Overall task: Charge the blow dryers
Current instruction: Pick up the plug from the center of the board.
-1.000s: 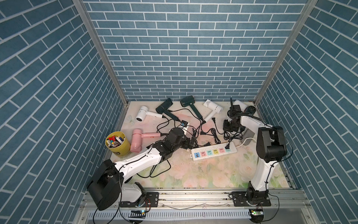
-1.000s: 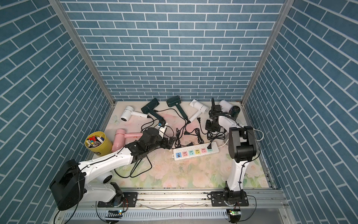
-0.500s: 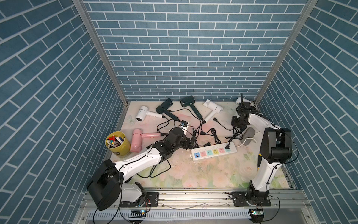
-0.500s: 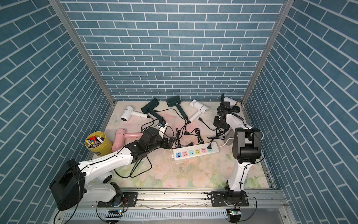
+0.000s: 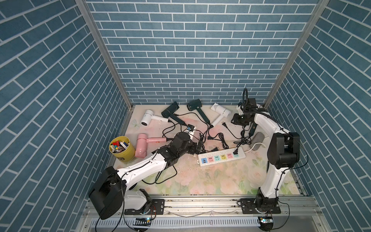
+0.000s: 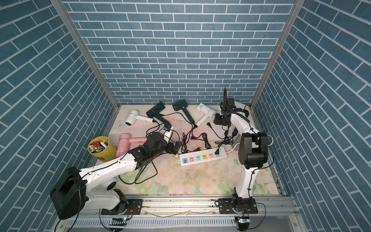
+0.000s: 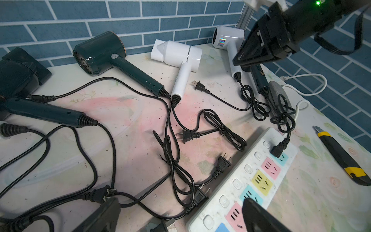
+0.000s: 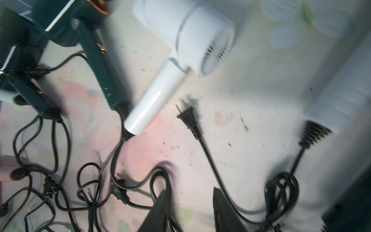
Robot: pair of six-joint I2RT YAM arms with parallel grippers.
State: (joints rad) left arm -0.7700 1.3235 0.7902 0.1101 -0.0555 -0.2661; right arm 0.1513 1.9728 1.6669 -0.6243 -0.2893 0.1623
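Note:
Several blow dryers lie along the back of the table: white [image 5: 149,117], dark [image 5: 170,109], dark green [image 5: 194,104], white [image 5: 220,110], and a pink one [image 5: 141,147] at the left. Their black cords tangle mid-table. A white power strip [image 5: 220,157] holds one plug [image 5: 235,155]. My left gripper [image 7: 180,217] stands open low over the strip's end, with a loose plug [image 7: 198,197] lying just ahead of it. My right gripper [image 8: 192,213] is open and empty above the cords near the back right corner. Another loose plug [image 8: 188,116] lies below it.
A yellow cup [image 5: 121,148] of small items stands at the left edge. A grey fuzzy roll [image 5: 258,138] lies by the right arm, and a yellow-and-black utility knife [image 7: 341,154] lies right of the strip. Blue brick walls close in three sides.
My right gripper's jaws have come apart and its arm has swung right, uncovering the grey roll. The left arm has stayed still.

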